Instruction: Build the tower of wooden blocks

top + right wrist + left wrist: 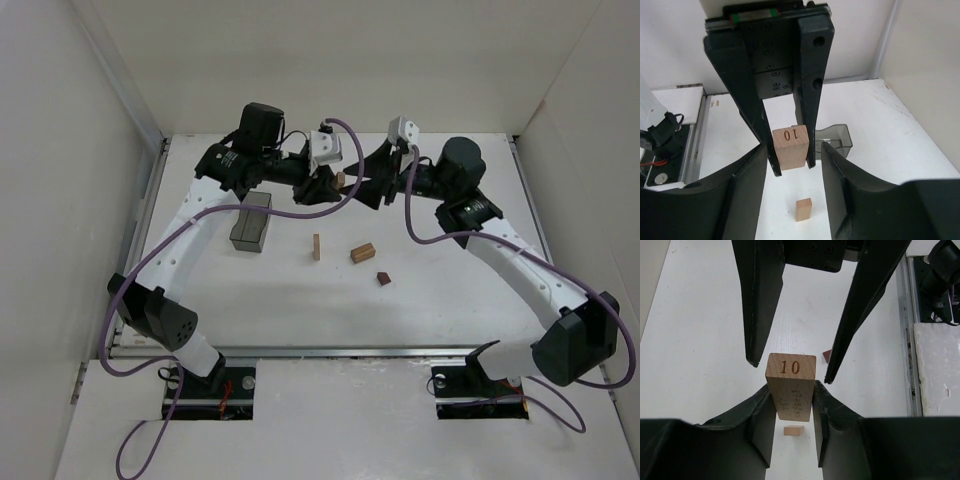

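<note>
You're over a plain white tabletop (300, 310), boxed in by white walls (70, 120) on the left, right and far side, with a metal rail (330, 351) along the near edge. Both arms reach to the far middle of the table and meet there, nose to nose. The near half of the table gives you open room. On your left, the dark translucent grey rectangular box (251, 222) sits just beside the left arm's wrist.

Your left gripper (791, 400) is clamped on a light-tan wooden block stamped 10 (790, 367), holding it up off the table with one finger on each side face. Your right gripper (793, 146) faces it with jaws spread. One finger stands on either side of that block, outside the left fingers, and a gap shows on both sides.

On the table nearer you there's a small light-tan upright block (316, 247). A light-tan block lying flat (362, 253) is just to its right, and a small dark reddish-brown block (383, 278) is closer to you. All three sit apart from each other.
</note>
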Controlling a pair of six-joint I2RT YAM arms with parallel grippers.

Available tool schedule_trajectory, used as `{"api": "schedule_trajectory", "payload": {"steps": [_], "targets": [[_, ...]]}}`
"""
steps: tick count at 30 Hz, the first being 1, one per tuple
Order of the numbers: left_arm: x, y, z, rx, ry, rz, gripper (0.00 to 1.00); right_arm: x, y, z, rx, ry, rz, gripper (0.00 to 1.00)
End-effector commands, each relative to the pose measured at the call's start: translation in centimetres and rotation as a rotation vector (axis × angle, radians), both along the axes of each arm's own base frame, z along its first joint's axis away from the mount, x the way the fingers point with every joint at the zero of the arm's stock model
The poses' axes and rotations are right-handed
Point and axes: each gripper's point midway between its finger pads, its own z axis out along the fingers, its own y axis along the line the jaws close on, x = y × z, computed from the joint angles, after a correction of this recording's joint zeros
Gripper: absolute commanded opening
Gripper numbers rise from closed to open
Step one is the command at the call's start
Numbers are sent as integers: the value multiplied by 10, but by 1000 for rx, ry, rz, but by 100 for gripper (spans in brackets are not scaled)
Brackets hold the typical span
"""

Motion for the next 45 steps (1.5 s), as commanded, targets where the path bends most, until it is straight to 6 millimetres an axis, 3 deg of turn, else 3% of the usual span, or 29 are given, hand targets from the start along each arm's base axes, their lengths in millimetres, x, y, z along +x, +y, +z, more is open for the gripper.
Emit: {"api": "schedule_trajectory", "payload": {"steps": [1, 5, 13, 16, 17, 20, 21, 22, 23, 25, 28, 29, 32, 33, 35, 37, 38, 39, 40, 41, 44, 45], "targets": [[-9, -2, 26, -47, -63, -45, 0, -5, 3, 12, 0, -52, 34, 52], [-12, -4, 25, -47, -54, -51, 0, -6, 3, 16, 9, -74, 43, 52], [-12, -10, 22, -48, -33, -64, 0, -13, 6, 26, 26, -96, 90, 42], [-13, -10, 26, -54, -26, -58, 0, -11, 7, 23, 24, -78, 92, 22], [-11, -11, 23, -49, -18, -58, 0, -11, 7, 22, 24, -77, 92, 11], [-11, -11, 23, -49, -18, -58, 0, -11, 7, 24, 28, -86, 92, 0], [-11, -11, 23, -49, -18, -58, 6, -9, 7, 20, 26, -75, 78, 0], [-6, -11, 24, -50, -26, -38, 33, -11, 5, 24, 30, -85, 78, 0], [-3, -11, 21, -44, -14, -15, 47, -9, 5, 20, 28, -74, 65, 0], [6, -6, 17, -15, -14, 60, 100, -12, 1, 21, 28, -103, 46, 0], [11, 8, 13, 25, -50, 144, 100, -7, -6, 10, 11, -123, 5, 0], [11, 15, 3, 46, -36, 169, 100, -2, -10, 4, 1, -126, -10, 0], [18, 47, 4, 73, -67, 282, 100, 13, -15, -22, -36, -121, -38, 0], [19, 57, -9, 100, -52, 316, 100, 15, -14, -30, -50, -126, -30, 0], [25, 86, -5, 120, -108, 443, 100, 20, -9, -65, -103, -135, 11, 0], [30, 101, -23, 133, -118, 535, 100, 22, -5, -94, -137, -105, 43, 0], [27, 112, -14, 113, -159, 586, 100, 27, -1, -113, -151, -84, 61, 0], [30, 121, -16, 119, -181, 644, 100, 27, 1, -118, -147, -107, 82, 0], [32, 124, -25, 114, -189, 669, 100, 28, 3, -127, -147, -103, 93, 0], [27, 128, -19, 85, -199, 692, 100, 30, 4, -144, -158, -89, 105, 0], [25, 129, -23, 73, -194, 709, 100, 38, 11, -156, -166, -84, 111, 0], [26, 128, -27, 72, -173, 715, 100, 42, 12, -169, -182, -49, 102, 0]]}}
